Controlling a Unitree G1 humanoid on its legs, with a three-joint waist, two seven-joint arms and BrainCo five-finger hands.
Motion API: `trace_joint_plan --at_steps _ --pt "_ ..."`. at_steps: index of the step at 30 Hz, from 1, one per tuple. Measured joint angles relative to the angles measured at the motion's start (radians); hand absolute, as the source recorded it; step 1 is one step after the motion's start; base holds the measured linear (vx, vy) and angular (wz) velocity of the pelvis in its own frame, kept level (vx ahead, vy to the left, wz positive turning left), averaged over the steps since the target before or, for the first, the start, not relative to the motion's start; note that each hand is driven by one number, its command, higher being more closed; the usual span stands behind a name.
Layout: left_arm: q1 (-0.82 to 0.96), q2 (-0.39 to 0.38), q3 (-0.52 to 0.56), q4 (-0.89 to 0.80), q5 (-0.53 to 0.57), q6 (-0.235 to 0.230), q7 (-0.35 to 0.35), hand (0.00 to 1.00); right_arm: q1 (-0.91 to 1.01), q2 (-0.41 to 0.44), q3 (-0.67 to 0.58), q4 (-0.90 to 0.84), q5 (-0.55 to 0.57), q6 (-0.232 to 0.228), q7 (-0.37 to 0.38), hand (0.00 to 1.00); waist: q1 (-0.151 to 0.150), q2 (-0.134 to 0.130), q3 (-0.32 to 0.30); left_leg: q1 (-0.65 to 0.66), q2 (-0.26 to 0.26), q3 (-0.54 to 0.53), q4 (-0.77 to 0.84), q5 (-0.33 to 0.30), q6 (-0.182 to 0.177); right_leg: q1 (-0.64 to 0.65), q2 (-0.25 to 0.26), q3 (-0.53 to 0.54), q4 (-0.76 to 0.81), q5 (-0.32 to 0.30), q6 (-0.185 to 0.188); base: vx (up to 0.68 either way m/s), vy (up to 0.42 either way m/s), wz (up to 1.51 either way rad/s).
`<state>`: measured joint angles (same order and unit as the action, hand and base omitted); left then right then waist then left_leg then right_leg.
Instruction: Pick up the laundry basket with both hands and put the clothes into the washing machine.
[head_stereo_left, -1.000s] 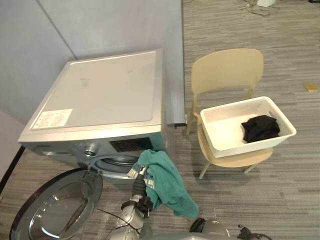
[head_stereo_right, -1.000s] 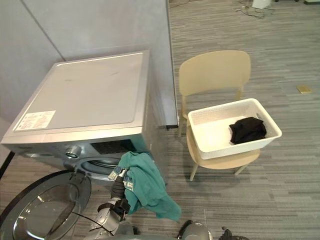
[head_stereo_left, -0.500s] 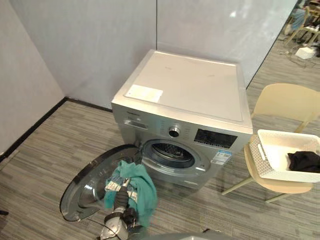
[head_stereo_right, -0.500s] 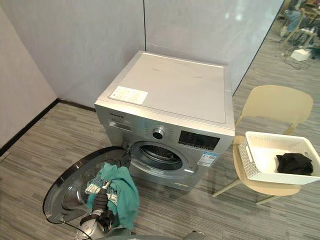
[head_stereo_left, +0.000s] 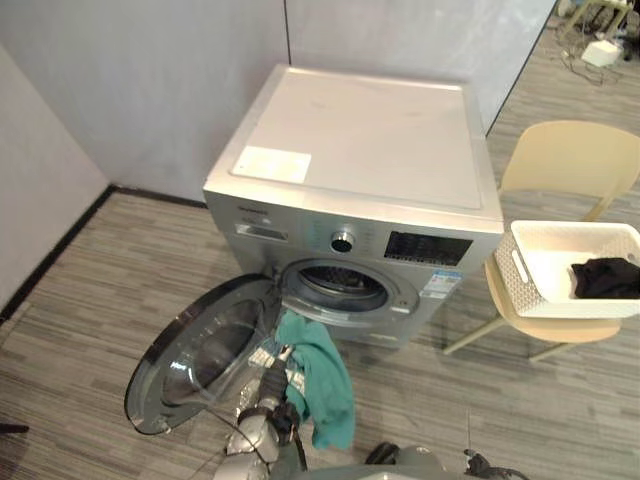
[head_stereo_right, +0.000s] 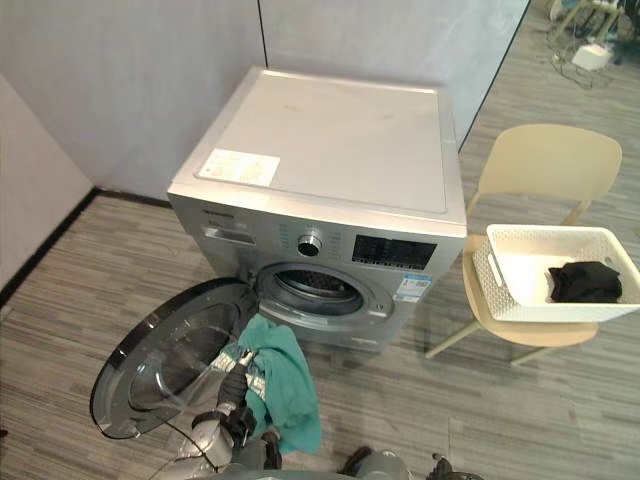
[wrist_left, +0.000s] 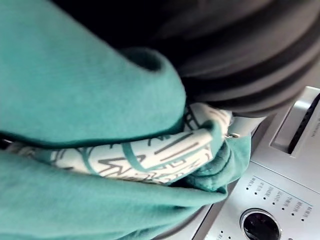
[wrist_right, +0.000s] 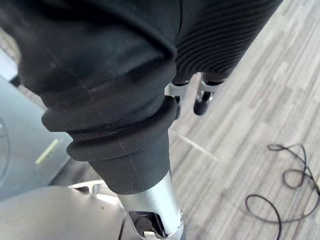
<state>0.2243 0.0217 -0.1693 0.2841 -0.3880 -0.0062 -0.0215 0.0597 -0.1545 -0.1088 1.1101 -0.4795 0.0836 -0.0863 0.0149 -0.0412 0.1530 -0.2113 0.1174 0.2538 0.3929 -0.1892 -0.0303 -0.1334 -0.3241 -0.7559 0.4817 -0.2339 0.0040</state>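
Hanging from the left hand (head_stereo_left: 272, 372), the teal garment (head_stereo_left: 325, 388) droops in loose folds just in front of the washing machine (head_stereo_left: 370, 140), below and near the drum opening (head_stereo_left: 335, 288). The fingers are clenched on a bunched part with a white printed patch, and the left wrist view shows that patch crumpled tight against the hand. The round door (head_stereo_left: 195, 355) lies swung wide open to the robot's left, so the mouth looks unobstructed.

By its drape this is soft, light cloth with no stiffness at all. It should follow the hand anywhere but will trail and sag, and the long free tail could catch on the drum's lip or spill back out. Holding it at the bunch is sensible; pushing that gathered part deep inside before letting go would likely carry the rest in.

Over on the right, the white laundry basket (head_stereo_left: 528, 292) sits on the seat of a pale chair (head_stereo_left: 570, 155), well apart from the machine, with a black garment (head_stereo_left: 606, 277) heaped in one end. That one looks equally limp, best pinched at its crumpled middle.

The right hand (wrist_right: 215, 45) hangs over the striped floor (wrist_right: 260, 90), holding nothing that I can see; its fingers are spread open.
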Motion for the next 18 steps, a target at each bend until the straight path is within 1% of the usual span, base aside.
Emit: trace_joint_plan --at_steps 1,2,3,4,5,6,7,8,9,10,11,13,14,15,16,17,18 --pt "-0.014 0.0 -0.004 0.002 -0.005 0.0 0.001 1.0 -0.007 0.0 0.0 -0.003 0.0 0.0 0.0 0.0 -0.001 -0.002 0.012 -0.003 -0.002 0.005 0.007 0.0 0.0 -0.005 -0.005 0.006 0.006 0.0 0.0 -0.03 0.088 -0.13" --pt "-0.044 0.013 -0.01 0.003 -0.023 0.0 0.003 1.0 -0.016 -0.003 0.002 -0.016 0.001 0.001 0.0 0.0 0.001 -0.006 0.038 -0.007 -0.008 0.025 0.012 0.0 0.0 -0.03 -0.019 0.03 0.025 0.001 0.0 -0.07 0.081 -0.22" --pt "-0.056 0.018 -0.012 0.002 -0.033 -0.001 0.005 1.0 -0.018 -0.005 0.004 -0.025 0.001 0.001 -0.001 0.0 0.001 -0.006 0.048 -0.012 -0.01 0.031 0.015 0.0 0.0 -0.041 -0.025 0.037 0.033 0.001 0.0 -0.11 0.082 -0.28" --pt "-0.086 0.021 -0.012 0.003 -0.044 -0.004 0.013 1.0 -0.027 -0.01 0.01 -0.045 0.001 0.002 -0.003 0.0 -0.001 0.0 0.072 -0.036 -0.01 0.043 0.031 0.0 0.0 -0.071 -0.031 0.052 0.046 0.004 -0.005 -0.13 0.058 -0.25" --pt "-0.125 0.019 -0.012 0.003 -0.064 -0.006 0.031 1.0 -0.034 -0.015 0.022 -0.074 0.003 0.006 -0.002 0.0 0.0 0.002 0.096 -0.072 -0.001 0.058 0.046 -0.001 0.001 -0.115 -0.03 0.069 0.053 0.011 -0.012 -0.12 0.032 -0.27" --pt "-0.143 0.019 -0.011 0.003 -0.082 -0.012 0.044 1.0 -0.035 -0.019 0.038 -0.093 0.004 0.007 -0.002 0.0 0.0 0.0 0.107 -0.093 0.005 0.065 0.055 -0.002 0.003 -0.138 -0.028 0.075 0.058 0.014 -0.016 -0.15 0.002 -0.37" --pt "-0.197 0.018 0.005 0.004 -0.122 -0.026 0.077 1.0 -0.035 -0.02 0.08 -0.163 0.005 0.013 -0.003 0.0 -0.002 -0.01 0.139 -0.141 0.025 0.083 0.085 -0.008 0.012 -0.193 -0.021 0.091 0.075 0.017 -0.023 -0.15 -0.036 -0.36" --pt "-0.223 0.015 0.015 0.006 -0.14 -0.032 0.096 1.0 -0.03 -0.02 0.101 -0.202 0.005 0.015 -0.007 0.0 -0.002 -0.016 0.159 -0.153 0.037 0.092 0.101 -0.013 0.018 -0.21 -0.015 0.103 0.082 0.017 -0.029 -0.19 -0.062 -0.51" --pt "-0.277 0.007 0.047 0.011 -0.166 -0.046 0.124 1.0 -0.017 -0.024 0.152 -0.293 0.002 0.029 -0.016 0.0 -0.004 -0.029 0.198 -0.185 0.059 0.103 0.143 -0.022 0.031 -0.246 -0.007 0.123 0.107 0.013 -0.041 -0.16 -0.064 -0.46" --pt "-0.332 -0.002 0.064 0.015 -0.201 -0.059 0.157 1.0 0.002 -0.029 0.187 -0.378 -0.003 0.045 -0.03 0.0 -0.01 -0.039 0.222 -0.219 0.076 0.111 0.182 -0.034 0.033 -0.287 -0.007 0.14 0.137 0.006 -0.053 -0.13 -0.056 -0.42" --pt "-0.371 -0.009 0.074 0.022 -0.218 -0.07 0.174 1.0 0.02 -0.035 0.203 -0.44 -0.005 0.054 -0.04 0.0 -0.012 -0.042 0.236 -0.249 0.085 0.112 0.207 -0.042 0.033 -0.316 -0.006 0.15 0.157 0.001 -0.06 -0.14 -0.061 -0.33" --pt "-0.545 -0.021 0.115 0.031 -0.288 -0.109 0.251 1.0 0.08 -0.061 0.23 -0.675 -0.007 0.071 -0.055 0.0 -0.033 -0.051 0.285 -0.374 0.134 0.12 0.309 -0.072 0.034 -0.444 0.003 0.177 0.223 -0.011 -0.08 -0.18 -0.081 -0.39" --pt "-0.588 -0.023 0.127 0.032 -0.299 -0.116 0.265 1.0 0.092 -0.062 0.235 -0.729 -0.018 0.085 -0.064 0.0 -0.037 -0.052 0.3 -0.398 0.148 0.121 0.333 -0.079 0.035 -0.468 0.01 0.185 0.237 -0.013 -0.083 -0.17 -0.081 -0.39" --pt "-0.667 -0.025 0.145 0.032 -0.316 -0.134 0.297 1.0 0.123 -0.061 0.235 -0.811 -0.023 0.091 -0.079 0.0 -0.052 -0.054 0.32 -0.449 0.171 0.119 0.379 -0.09 0.035 -0.516 0.013 0.189 0.27 -0.023 -0.092 -0.13 -0.065 -0.36" --pt "-0.734 -0.027 0.16 0.032 -0.32 -0.148 0.32 1.0 0.16 -0.063 0.235 -0.902 -0.025 0.096 -0.092 0.0 -0.061 -0.053 0.33 -0.502 0.195 0.117 0.427 -0.105 0.033 -0.573 0.019 0.202 0.307 -0.035 -0.098 -0.1 -0.06 -0.34" --pt "-0.766 -0.03 0.167 0.032 -0.322 -0.155 0.329 1.0 0.177 -0.066 0.235 -0.944 -0.026 0.099 -0.096 0.0 -0.062 -0.053 0.334 -0.531 0.206 0.115 0.452 -0.111 0.034 -0.601 0.022 0.209 0.327 -0.04 -0.104 -0.08 -0.059 -0.36" --pt "-0.82 -0.036 0.182 0.032 -0.327 -0.162 0.347 1.0 0.208 -0.071 0.234 -1.01 -0.027 0.1 -0.106 0.0 -0.064 -0.051 0.336 -0.588 0.231 0.107 0.5 -0.123 0.031 -0.652 0.027 0.212 0.362 -0.05 -0.119 -0.07 -0.078 -0.25"
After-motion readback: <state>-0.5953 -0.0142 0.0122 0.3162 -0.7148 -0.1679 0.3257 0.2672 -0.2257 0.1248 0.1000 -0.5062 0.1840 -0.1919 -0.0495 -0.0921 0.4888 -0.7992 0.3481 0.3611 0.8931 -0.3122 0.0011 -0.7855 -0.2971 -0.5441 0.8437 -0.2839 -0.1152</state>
